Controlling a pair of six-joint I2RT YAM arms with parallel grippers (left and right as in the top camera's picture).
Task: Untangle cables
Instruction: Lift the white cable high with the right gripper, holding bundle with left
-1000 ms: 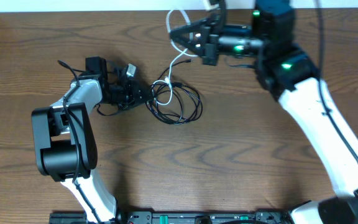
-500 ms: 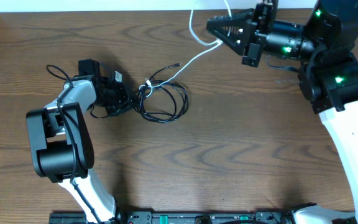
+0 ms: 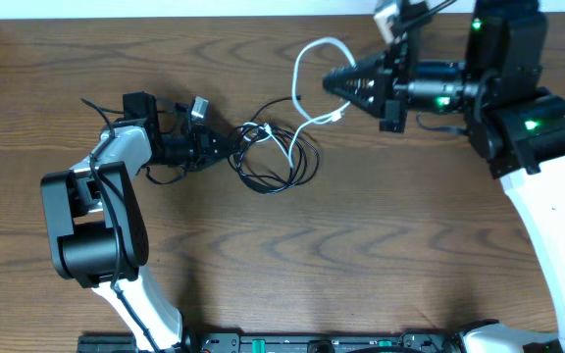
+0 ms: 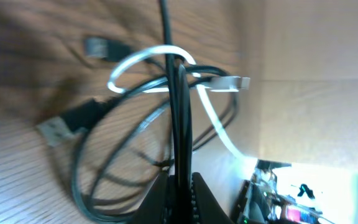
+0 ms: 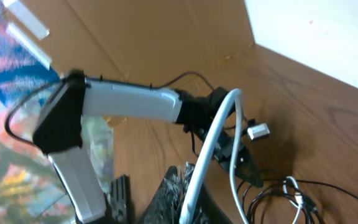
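A short white cable (image 3: 300, 69) arcs up from my right gripper (image 3: 330, 80), which is shut on it above the table's far side, and runs down into the tangle. Two black cables (image 3: 263, 159) lie coiled in the middle, with the white one threaded through them. My left gripper (image 3: 221, 147) is shut on a black cable at the coil's left edge. In the left wrist view the black cable (image 4: 178, 124) runs straight between the fingers (image 4: 180, 190), and the white cable (image 4: 143, 57) loops over it. In the right wrist view the white cable (image 5: 219, 121) rises from the jaws (image 5: 193, 190).
Loose black plug ends (image 4: 95, 46) lie on the wood beside the coil. A silver camera (image 3: 200, 106) sticks up from the left gripper. The left arm's own thick wire (image 3: 91, 106) curls at the left. A white wall edge runs along the table's far side.
My right gripper has moved toward the table's near side with the white cable, which now bows into a slack loop. My left gripper has risen slightly.
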